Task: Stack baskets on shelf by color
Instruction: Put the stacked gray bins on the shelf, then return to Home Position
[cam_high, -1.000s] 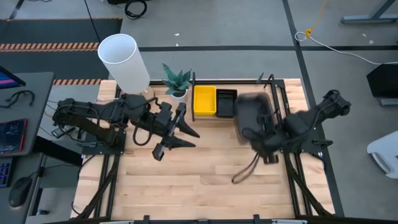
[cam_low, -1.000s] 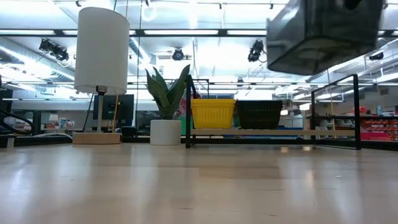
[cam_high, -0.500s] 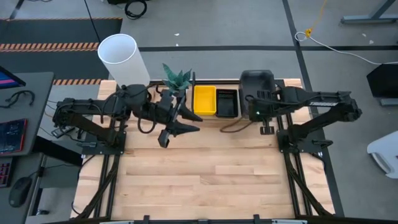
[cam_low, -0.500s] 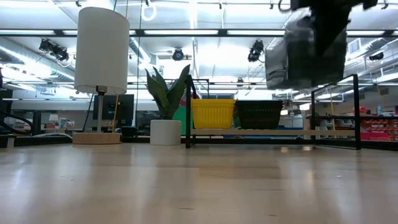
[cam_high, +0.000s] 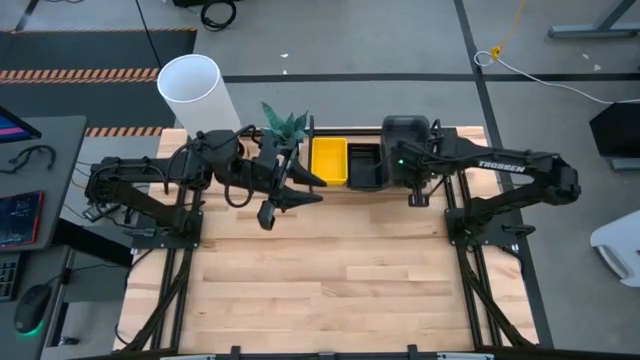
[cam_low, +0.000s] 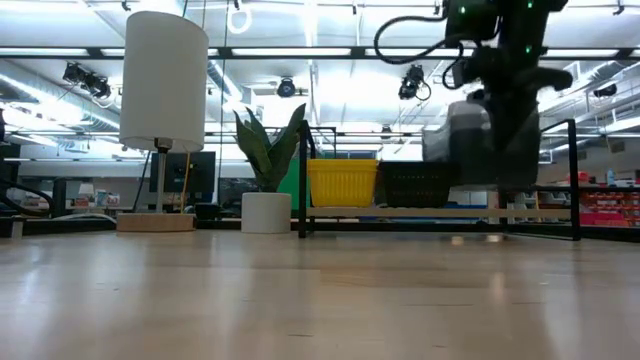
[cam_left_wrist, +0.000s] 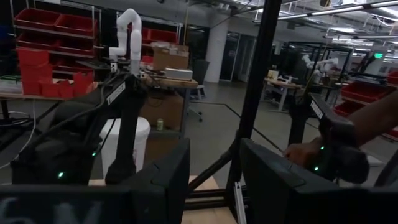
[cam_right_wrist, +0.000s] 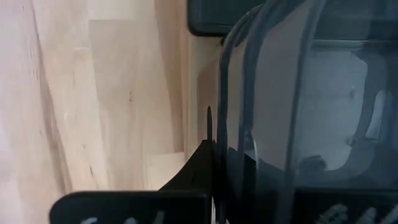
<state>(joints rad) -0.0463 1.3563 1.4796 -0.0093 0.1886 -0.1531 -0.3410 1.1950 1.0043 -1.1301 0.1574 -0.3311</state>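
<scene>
Shelf (cam_high: 470, 140) of light wood with black metal bars spans the tabletop's far edge, carrying one yellow plastic basket (cam_high: 328, 161) beside one black perforated basket (cam_high: 363, 166). Right gripper (cam_high: 405, 160) clamps a smooth dark grey translucent basket (cam_high: 404, 135) just above its right end. Left gripper (cam_high: 300, 190) hovers near the yellow basket, fingers apart.

The table (cam_high: 330, 270) was of pale wood planks with a smooth, slightly shiny finish. The yellow basket (cam_low: 342, 182) looked like ribbed matt plastic, and the grey basket (cam_right_wrist: 323, 93) was smooth, translucent, glossy plastic. The shelf (cam_low: 572, 180) had thin black metal bars.
</scene>
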